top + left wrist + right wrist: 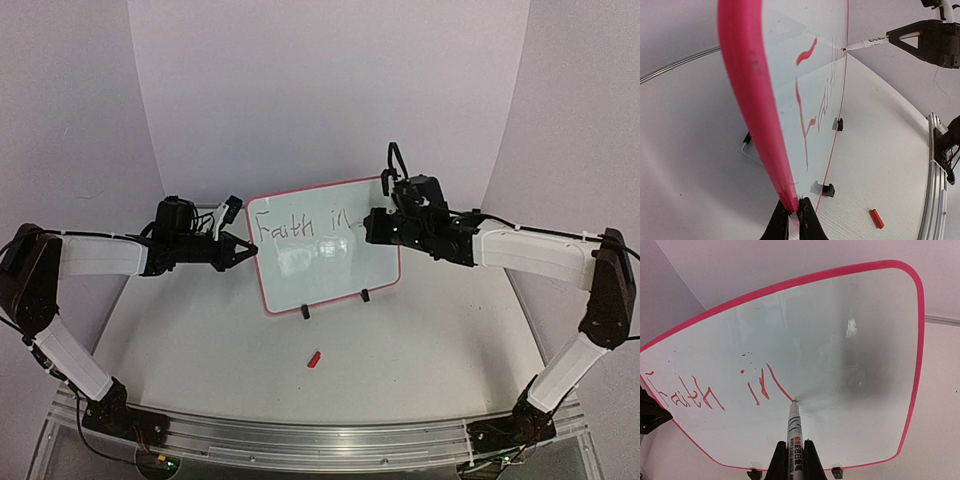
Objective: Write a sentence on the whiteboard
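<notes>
From above, the small glossy white whiteboard, red-pink rimmed, stands on the tabletop; it looks light, stiff and easily tipped. Left wrist view: the left end effector pinches its rim, likely the best hold. Right wrist view: the right end effector is clamped on a white marker pen, tip touching the board beside the red handwritten sentence, reading "Faith in". No container shows.
</notes>
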{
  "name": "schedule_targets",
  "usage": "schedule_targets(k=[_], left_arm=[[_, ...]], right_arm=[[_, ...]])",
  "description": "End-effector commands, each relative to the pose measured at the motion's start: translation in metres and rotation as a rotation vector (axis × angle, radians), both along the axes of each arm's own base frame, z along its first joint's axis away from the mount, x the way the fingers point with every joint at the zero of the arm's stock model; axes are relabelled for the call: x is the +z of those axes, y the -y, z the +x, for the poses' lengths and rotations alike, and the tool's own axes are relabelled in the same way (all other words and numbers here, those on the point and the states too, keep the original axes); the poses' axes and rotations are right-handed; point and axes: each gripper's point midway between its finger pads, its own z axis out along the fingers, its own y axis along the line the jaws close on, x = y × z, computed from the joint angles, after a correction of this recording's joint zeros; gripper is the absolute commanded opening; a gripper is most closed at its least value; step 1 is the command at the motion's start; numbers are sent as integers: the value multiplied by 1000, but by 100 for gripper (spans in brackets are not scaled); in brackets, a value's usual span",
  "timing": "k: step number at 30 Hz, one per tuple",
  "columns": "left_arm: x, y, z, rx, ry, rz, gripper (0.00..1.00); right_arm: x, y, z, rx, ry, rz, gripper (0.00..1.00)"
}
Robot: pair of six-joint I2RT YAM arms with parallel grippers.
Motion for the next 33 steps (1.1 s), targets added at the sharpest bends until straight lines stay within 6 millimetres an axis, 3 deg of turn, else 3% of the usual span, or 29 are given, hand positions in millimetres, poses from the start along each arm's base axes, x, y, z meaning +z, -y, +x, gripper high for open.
schedule_targets(k=[1,10,19,23,29,33], left_arm=[[-6,-8,8,43,42,71,0],[-8,-8,9,42,38,72,0],[-9,-8,9,43,37,70,0],[-11,-8,9,41,34,71,0],[-10,-8,9,41,36,72,0],[-10,-8,9,41,35,72,0]], right_arm=[[18,8,0,-27,31,20,0],[36,9,-8,6,55,43,0],[66,36,-17,-30,102,1,0],[67,43,-10,-26,93,16,0],[54,33,0,0,57,15,0],[56,29,5,3,65,18,0]])
